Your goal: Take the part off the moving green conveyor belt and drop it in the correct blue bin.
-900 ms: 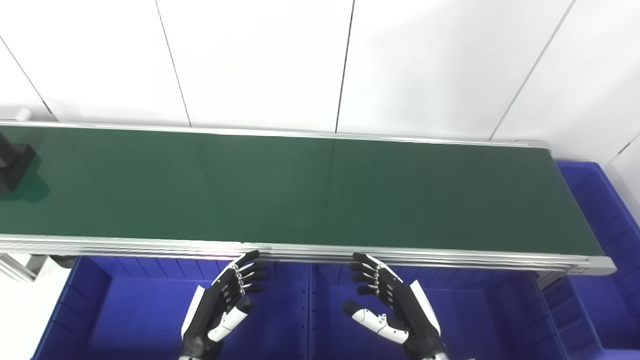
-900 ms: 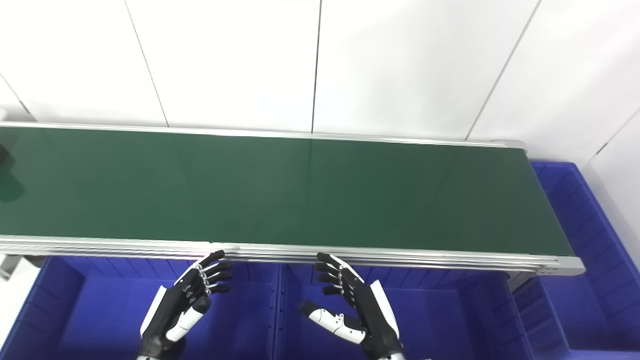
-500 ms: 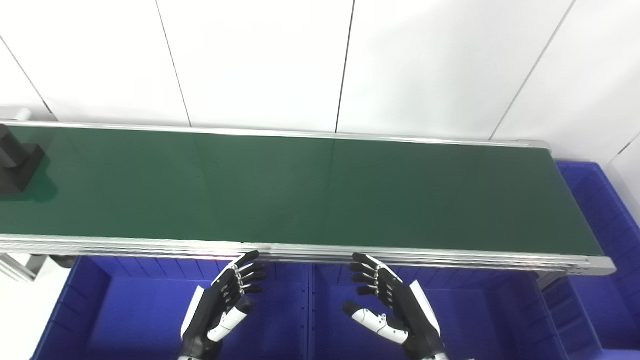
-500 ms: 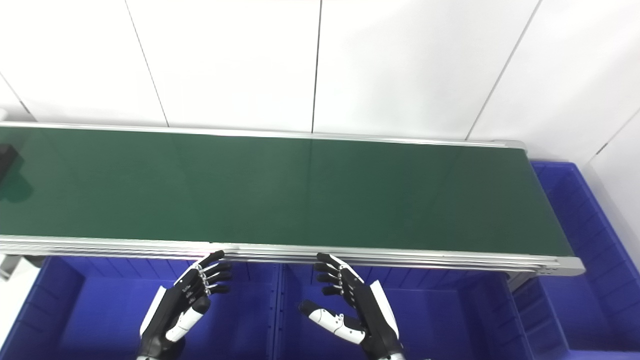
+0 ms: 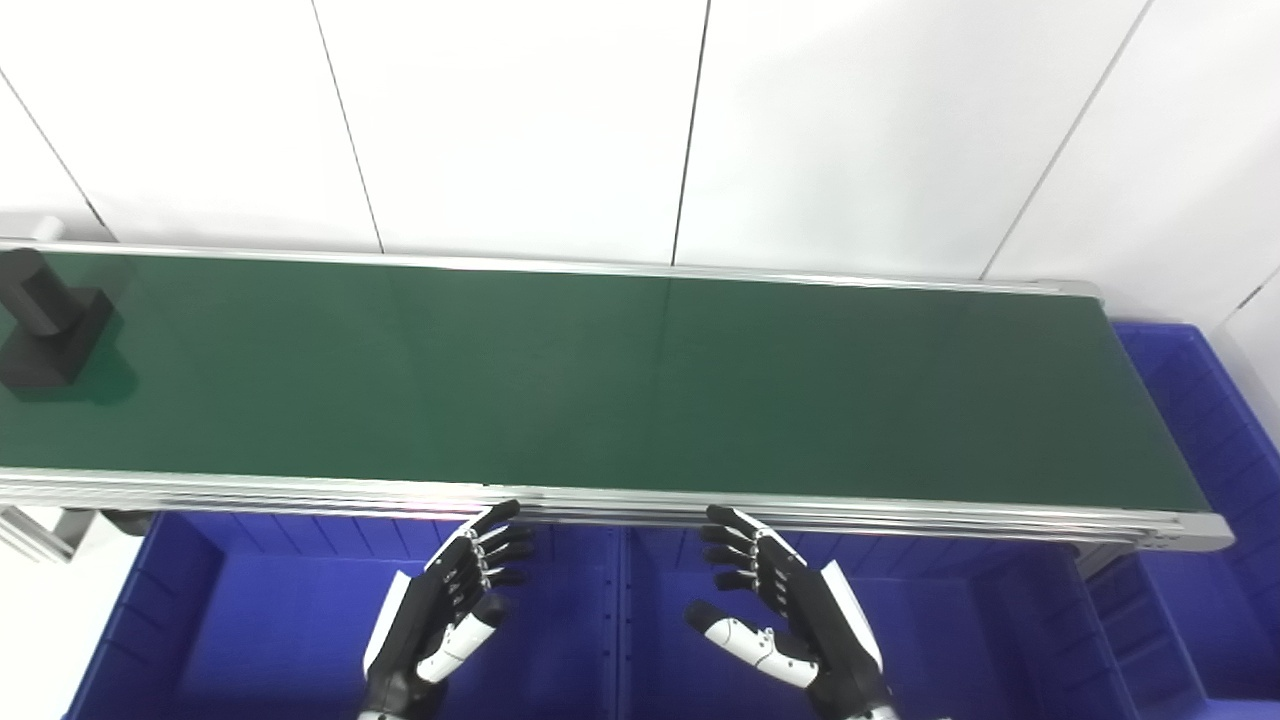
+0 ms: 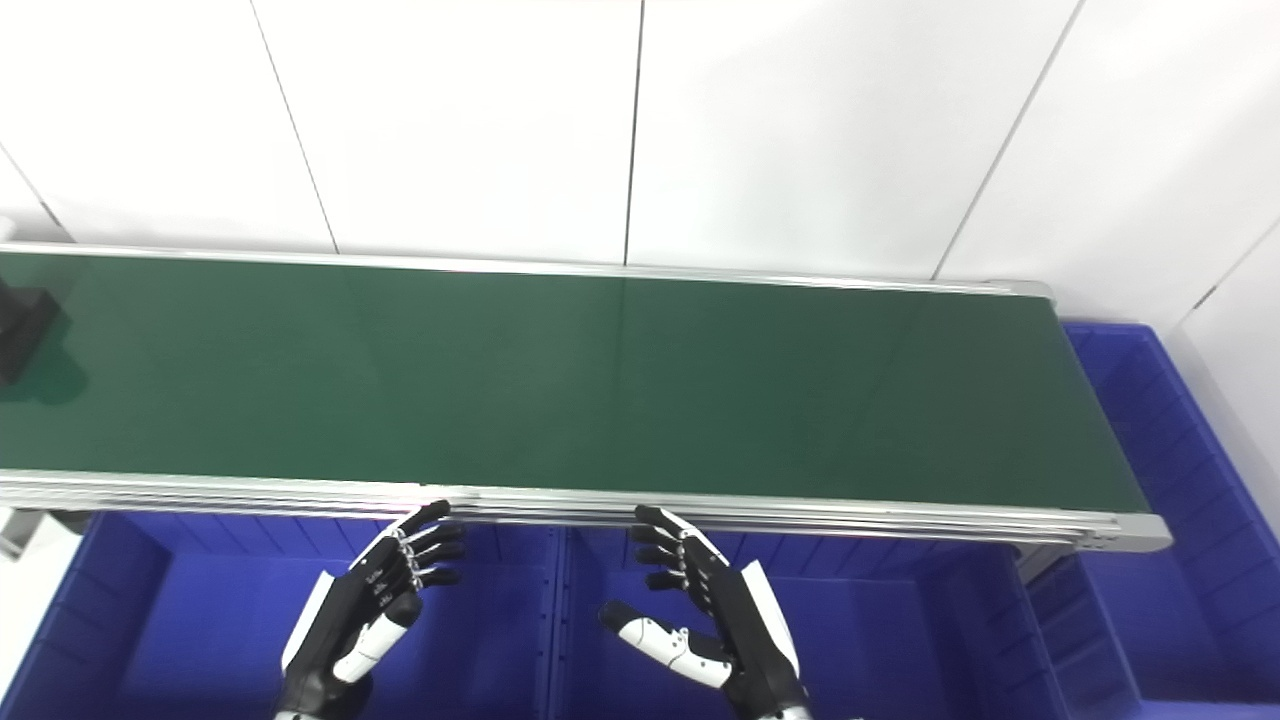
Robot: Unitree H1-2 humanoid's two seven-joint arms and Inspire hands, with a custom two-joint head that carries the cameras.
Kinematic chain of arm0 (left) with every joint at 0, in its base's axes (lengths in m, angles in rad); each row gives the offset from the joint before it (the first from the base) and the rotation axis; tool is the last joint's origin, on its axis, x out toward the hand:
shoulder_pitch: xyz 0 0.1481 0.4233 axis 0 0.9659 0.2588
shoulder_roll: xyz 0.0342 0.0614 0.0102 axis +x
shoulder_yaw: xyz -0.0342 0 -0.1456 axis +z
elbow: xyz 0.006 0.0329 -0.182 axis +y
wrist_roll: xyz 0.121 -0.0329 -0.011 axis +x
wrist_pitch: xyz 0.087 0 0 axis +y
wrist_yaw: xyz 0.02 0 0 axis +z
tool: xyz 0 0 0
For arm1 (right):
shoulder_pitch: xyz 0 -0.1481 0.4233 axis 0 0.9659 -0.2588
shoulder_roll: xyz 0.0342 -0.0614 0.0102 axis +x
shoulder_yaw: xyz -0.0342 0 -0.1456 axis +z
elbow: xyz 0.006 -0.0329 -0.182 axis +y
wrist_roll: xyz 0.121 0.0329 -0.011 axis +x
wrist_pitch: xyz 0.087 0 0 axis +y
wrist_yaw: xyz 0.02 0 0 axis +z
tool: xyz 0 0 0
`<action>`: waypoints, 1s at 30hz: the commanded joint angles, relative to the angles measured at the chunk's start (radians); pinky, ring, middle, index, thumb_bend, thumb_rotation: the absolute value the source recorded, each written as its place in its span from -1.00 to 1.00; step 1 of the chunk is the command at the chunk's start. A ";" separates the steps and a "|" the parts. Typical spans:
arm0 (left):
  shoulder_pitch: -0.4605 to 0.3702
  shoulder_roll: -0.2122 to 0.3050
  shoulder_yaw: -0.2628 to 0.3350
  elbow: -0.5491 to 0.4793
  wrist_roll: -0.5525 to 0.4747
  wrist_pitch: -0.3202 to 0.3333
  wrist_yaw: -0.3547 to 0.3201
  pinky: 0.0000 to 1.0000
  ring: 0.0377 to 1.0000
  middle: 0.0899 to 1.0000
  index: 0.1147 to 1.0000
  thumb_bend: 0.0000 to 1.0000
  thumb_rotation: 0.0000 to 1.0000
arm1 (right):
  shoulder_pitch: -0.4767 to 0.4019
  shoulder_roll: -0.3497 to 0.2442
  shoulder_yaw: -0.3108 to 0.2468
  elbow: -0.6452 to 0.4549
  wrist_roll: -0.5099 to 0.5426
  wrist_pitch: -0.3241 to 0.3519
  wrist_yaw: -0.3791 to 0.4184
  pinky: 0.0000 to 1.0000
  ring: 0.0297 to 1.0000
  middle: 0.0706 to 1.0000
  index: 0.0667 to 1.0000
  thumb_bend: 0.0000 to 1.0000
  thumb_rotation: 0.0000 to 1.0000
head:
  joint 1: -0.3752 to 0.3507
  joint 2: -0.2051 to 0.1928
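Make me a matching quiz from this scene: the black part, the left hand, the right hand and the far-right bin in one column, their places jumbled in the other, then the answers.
Things:
1. black part
2. left hand
3. right hand
4. far-right bin

Places:
A. past the belt's right end
B. open, over the bin left of the divider
C. on the belt's far left
D. open, over the bin right of the divider

Pairs: 1-C, 2-B, 3-D, 4-A
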 commanded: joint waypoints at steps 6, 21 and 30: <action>-0.018 -0.022 -0.013 0.008 0.003 -0.047 0.004 0.35 0.48 0.52 0.63 0.92 0.43 | -0.006 -0.013 -0.008 -0.009 0.004 -0.095 -0.001 0.39 0.54 0.61 0.69 0.14 -0.08 | 0.143 -0.054; -0.051 -0.038 -0.011 0.093 0.017 -0.088 0.007 0.28 0.44 0.49 0.57 0.93 0.30 | -0.031 -0.009 -0.019 0.042 0.027 -0.116 0.005 0.36 0.53 0.59 0.67 0.12 -0.06 | 0.217 -0.163; -0.061 -0.037 -0.010 0.116 0.011 -0.097 0.002 0.29 0.45 0.48 0.57 0.92 0.26 | -0.038 -0.009 -0.019 0.059 0.023 -0.127 0.002 0.31 0.50 0.57 0.65 0.15 -0.07 | 0.222 -0.175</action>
